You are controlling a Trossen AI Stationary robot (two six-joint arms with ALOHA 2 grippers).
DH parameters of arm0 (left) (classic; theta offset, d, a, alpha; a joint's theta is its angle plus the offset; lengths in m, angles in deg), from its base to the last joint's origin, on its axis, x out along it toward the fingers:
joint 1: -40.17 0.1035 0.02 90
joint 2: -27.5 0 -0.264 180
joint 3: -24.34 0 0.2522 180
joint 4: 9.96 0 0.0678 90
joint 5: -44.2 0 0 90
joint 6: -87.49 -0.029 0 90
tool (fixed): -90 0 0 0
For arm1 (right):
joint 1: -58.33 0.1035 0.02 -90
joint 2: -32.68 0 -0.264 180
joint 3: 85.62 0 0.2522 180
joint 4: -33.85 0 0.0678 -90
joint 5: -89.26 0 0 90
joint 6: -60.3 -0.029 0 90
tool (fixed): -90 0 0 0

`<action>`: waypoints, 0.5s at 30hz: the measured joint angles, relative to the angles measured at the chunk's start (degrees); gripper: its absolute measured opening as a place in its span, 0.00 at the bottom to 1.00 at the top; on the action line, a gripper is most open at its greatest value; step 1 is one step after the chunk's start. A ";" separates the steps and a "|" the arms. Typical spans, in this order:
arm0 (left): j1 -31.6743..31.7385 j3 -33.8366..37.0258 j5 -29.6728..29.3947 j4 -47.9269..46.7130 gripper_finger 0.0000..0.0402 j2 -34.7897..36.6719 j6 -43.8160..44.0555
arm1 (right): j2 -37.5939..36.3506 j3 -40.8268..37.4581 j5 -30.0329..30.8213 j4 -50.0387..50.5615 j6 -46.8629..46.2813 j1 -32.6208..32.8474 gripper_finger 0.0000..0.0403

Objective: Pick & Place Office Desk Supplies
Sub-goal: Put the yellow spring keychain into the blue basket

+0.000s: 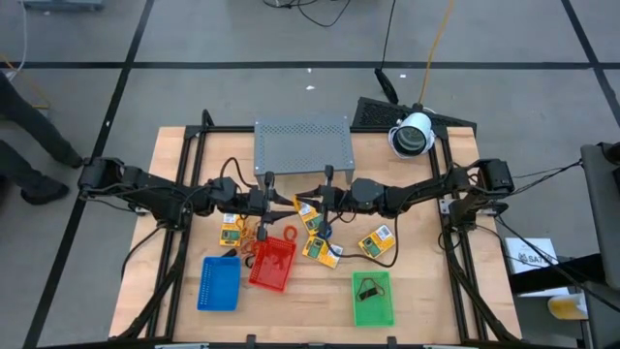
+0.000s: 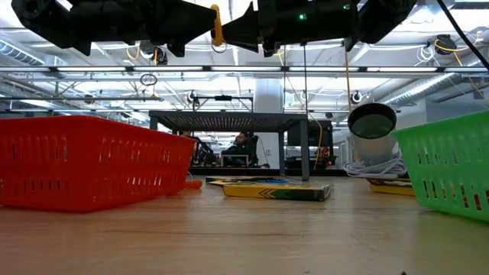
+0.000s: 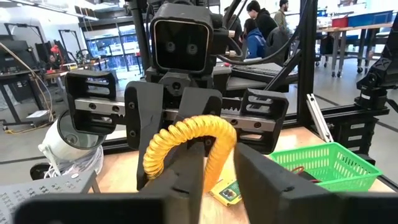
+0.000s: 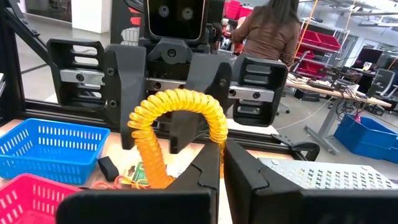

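Overhead view, centre of frame: the left gripper (image 1: 280, 206) and the right gripper (image 1: 312, 202) meet nose to nose above the wooden table (image 1: 426, 291), just below the grey perforated metal rack (image 1: 302, 145). Between them hangs a yellow coiled spiral cord (image 3: 186, 140), arched like a spring. In the left wrist view its one end sits between the left arm's dark fingers (image 3: 186, 180), which are still closing on it; in the right wrist view the other end of the cord (image 4: 177, 115) runs down beside the right arm's fingers (image 4: 214, 171), which stand nearly together and seem to pinch it. Only the right gripper thus appears to grip the cord, well above the table top, as the low view confirms at its upper edge.

Lower centre of the overhead view: flat yellow-orange printed packets (image 1: 378, 240) lie loose on the wood, with thin orange rubber-band loops (image 1: 250, 248) at the red mesh tray (image 1: 273, 264). The blue mesh tray (image 1: 219, 283) sits lower left, the green mesh tray (image 1: 373, 299) lower right; something dark lies in the green one.

Step in hand, as a judgement: a hand-over of the cord between arms. The next move calls for the left gripper to finish closing and the right one to release, then a carry to a tray.
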 joint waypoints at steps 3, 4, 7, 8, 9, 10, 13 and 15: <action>0.00 0.00 0.03 0.00 0.06 0.00 -0.27 | 0.00 0.00 0.00 0.00 0.00 0.00 0.00; 0.00 0.00 0.03 0.00 0.03 0.00 -0.24 | 0.00 0.00 0.00 0.00 0.00 0.00 0.00; 0.00 0.00 0.03 0.00 0.03 0.00 0.02 | 0.00 0.00 0.00 0.00 0.00 0.00 0.00; 0.00 0.00 0.03 0.00 0.02 -0.01 0.02 | 0.00 0.00 0.00 0.00 0.00 0.00 0.00; 0.00 0.00 0.03 0.00 0.02 0.00 0.07 | 0.00 0.00 0.00 0.00 0.00 0.00 0.00; 0.00 0.00 0.03 -0.02 0.01 0.00 0.12 | 0.00 0.00 0.00 0.00 0.00 0.00 0.00; 0.00 0.00 0.03 0.00 0.02 0.00 0.62 | 0.00 0.00 0.00 0.07 -0.02 0.00 0.00; 0.00 0.00 0.03 0.00 0.03 0.00 0.79 | 0.00 0.00 0.00 0.41 -0.02 0.00 0.00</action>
